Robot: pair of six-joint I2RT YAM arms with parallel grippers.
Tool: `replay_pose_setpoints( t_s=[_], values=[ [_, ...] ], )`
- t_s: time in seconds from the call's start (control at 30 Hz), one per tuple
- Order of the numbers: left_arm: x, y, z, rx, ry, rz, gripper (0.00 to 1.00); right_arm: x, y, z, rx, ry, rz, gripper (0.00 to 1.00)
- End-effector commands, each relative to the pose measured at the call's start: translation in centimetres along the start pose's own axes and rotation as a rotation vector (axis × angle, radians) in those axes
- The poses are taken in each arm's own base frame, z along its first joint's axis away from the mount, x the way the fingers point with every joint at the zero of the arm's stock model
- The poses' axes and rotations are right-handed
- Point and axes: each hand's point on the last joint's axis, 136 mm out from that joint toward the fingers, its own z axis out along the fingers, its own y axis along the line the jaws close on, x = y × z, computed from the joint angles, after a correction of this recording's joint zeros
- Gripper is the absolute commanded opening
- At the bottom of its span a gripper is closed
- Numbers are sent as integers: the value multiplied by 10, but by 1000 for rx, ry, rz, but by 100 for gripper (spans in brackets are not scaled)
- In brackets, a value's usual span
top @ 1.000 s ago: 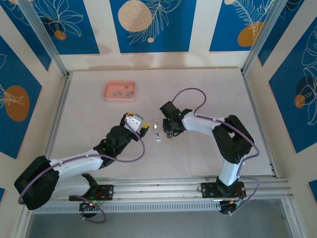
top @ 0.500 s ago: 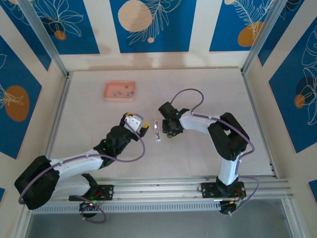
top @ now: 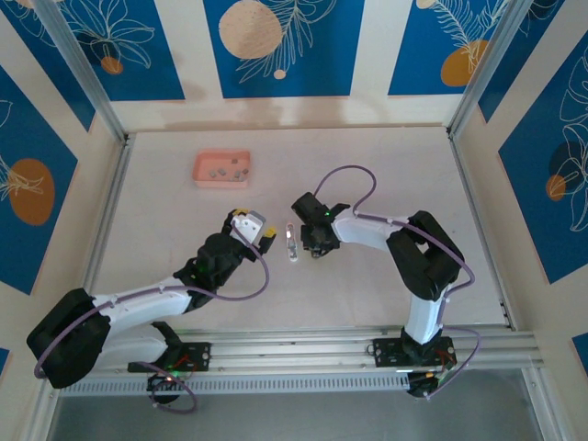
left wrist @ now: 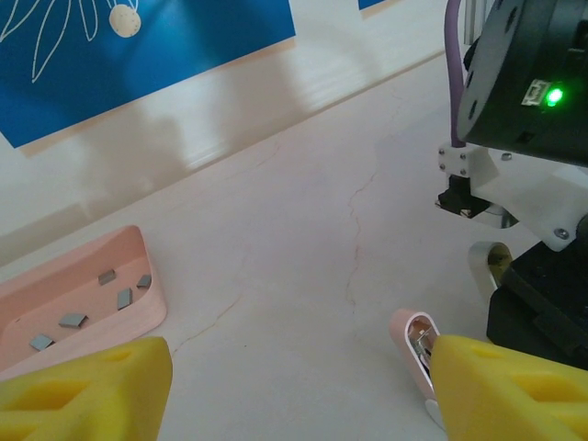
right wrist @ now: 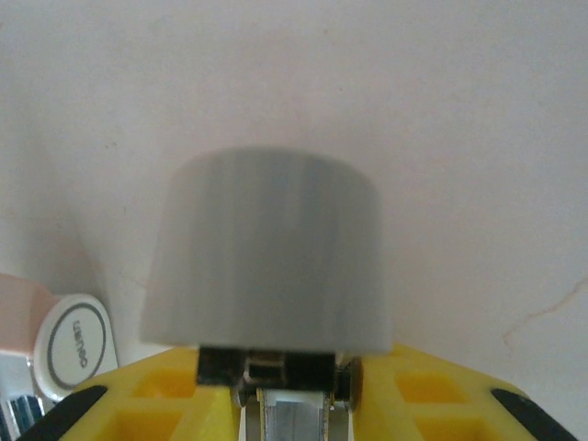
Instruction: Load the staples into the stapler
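A robot test cell in a lab. A left arm and right arm are bolted to an aluminium rail at the white table's near edge. Aluminium posts and blue flower-printed panels wall it in.

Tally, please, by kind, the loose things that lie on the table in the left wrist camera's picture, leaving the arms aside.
staples: 5, all in the tray
pink tray: 1
stapler: 1
Total: 7
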Motion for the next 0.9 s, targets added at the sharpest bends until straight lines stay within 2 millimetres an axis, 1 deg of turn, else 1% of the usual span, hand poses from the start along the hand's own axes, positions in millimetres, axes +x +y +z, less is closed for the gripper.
replay_pose_setpoints(
  t_s=[0.0, 0.27, 0.57, 0.73, 0.87],
  values=[
    [-5, 5, -1, -15, -22, -15, 74, 2, -6, -11, 16, -20, -12, 33],
    [-5, 4, -1, -11, -23, -20, 74, -3, -2, -10, -7, -47, -29, 34],
    [-5, 4, -1, -10, -22, -20, 74, -14, 1, -7, -24, -82, -51, 35],
    [-4, 4, -1, -9, -18, -20, 74, -16, 2, -4, -23, -76, -60, 37],
    [-4, 4, -1, -11, -14, -24, 75, -15, 1, -7, -22, -76, -62, 41]
  ],
)
